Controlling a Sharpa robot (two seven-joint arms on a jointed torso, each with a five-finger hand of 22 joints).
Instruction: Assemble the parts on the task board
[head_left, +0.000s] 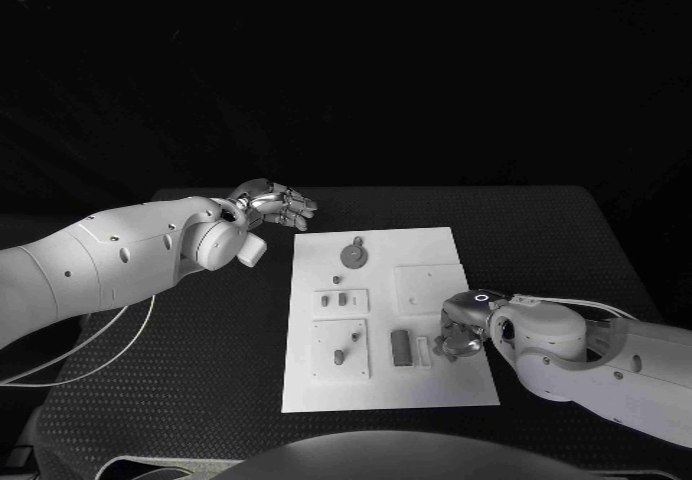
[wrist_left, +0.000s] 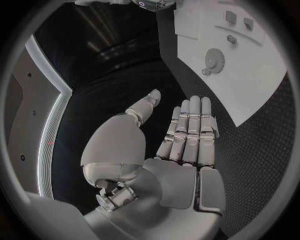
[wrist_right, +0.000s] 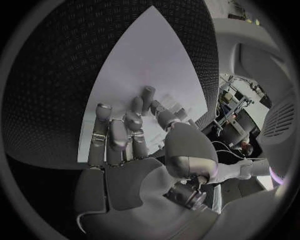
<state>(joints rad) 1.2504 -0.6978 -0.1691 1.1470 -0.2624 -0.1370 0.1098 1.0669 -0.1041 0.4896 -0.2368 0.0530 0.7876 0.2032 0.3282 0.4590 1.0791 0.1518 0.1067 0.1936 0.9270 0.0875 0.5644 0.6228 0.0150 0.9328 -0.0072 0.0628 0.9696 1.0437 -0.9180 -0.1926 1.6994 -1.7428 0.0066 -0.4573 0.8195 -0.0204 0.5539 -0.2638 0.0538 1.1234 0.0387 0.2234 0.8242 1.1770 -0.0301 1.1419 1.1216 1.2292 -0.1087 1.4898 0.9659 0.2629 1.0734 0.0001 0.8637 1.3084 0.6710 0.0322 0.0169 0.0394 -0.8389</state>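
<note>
- The left hand (head_left: 274, 206), silver and many-fingered on its white arm, hovers over the black table (head_left: 216, 330) just off the far left corner of the white rectangular task board (head_left: 378, 400); its fingers (wrist_left: 190, 127) lie straight and side by side, the thumb apart, and it holds nothing.
- On the board, a round grey toothed disc part (head_left: 353, 256) lies near the far edge, close to that hand.
- Toward the board's middle, a small raised white plate (head_left: 340, 299) carries two tiny dark parts.
- Nearer the robot, another raised plate (head_left: 340, 349) has two small dark pegs standing in it.
- A dark grey rectangular block part (head_left: 400, 347) lies just beside that plate, toward the board's right.
- The right hand (head_left: 462, 325) is down over the board's right edge, next to the block; its fingers (wrist_right: 125, 127) are bent toward the board, and whether they pinch anything cannot be told.
</note>
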